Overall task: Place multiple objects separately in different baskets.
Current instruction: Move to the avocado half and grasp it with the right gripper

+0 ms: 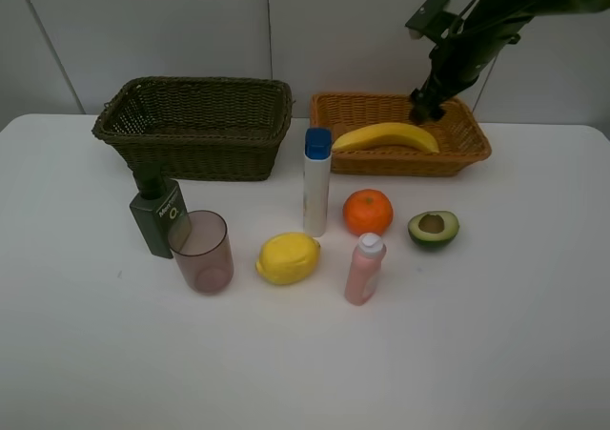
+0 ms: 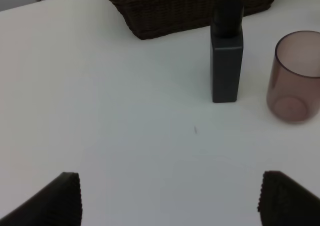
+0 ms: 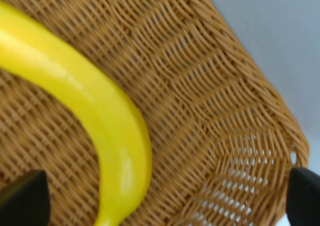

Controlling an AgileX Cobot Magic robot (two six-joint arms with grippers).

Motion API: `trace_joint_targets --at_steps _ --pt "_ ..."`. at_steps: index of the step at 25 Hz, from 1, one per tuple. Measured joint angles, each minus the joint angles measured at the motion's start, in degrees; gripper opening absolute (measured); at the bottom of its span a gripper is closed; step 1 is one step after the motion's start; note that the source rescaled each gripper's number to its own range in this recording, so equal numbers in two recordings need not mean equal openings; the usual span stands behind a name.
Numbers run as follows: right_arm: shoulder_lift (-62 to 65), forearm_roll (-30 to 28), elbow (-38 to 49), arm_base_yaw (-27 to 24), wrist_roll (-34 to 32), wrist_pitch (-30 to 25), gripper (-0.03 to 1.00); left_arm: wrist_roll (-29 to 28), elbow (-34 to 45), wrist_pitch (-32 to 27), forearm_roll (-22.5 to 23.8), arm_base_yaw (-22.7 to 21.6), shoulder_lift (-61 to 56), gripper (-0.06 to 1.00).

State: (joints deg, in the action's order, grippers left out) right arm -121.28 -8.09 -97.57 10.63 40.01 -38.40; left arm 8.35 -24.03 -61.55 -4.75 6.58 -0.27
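Note:
The yellow banana lies in the orange-tan basket at the back right. My right gripper hovers just above the banana, open and holding nothing. The dark basket at the back left looks empty. In front stand the green pump bottle, pinkish tumbler, lemon, white blue-capped bottle, orange, halved avocado and pink bottle. My left gripper is open over bare table near the pump bottle.
The white table stretches bare in front of the row of items. A pale wall rises behind the baskets. The left arm is outside the exterior high view.

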Motion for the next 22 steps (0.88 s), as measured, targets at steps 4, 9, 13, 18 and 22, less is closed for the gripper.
trace_joint_targets --at_steps 4,9,13,18,22 --pt "1.8 0.6 0.0 0.0 0.0 -3.4 1.00 0.0 0.0 0.0 0.0 0.0 0.0 0.95" --pt "5.2 2.5 0.0 0.0 -0.1 -8.9 1.00 0.0 0.0 0.0 0.0 0.0 0.0 0.95" --pt "7.0 4.3 -0.2 0.0 -1.3 -14.4 1.00 0.0 0.0 0.0 0.0 0.0 0.0 0.95" --pt "7.2 4.6 -0.2 0.0 -7.8 -22.2 1.00 0.0 0.0 0.0 0.0 0.0 0.0 0.95" --pt "7.2 4.5 -0.2 0.0 -14.2 -28.9 1.00 0.0 0.0 0.0 0.0 0.0 0.0 0.95"
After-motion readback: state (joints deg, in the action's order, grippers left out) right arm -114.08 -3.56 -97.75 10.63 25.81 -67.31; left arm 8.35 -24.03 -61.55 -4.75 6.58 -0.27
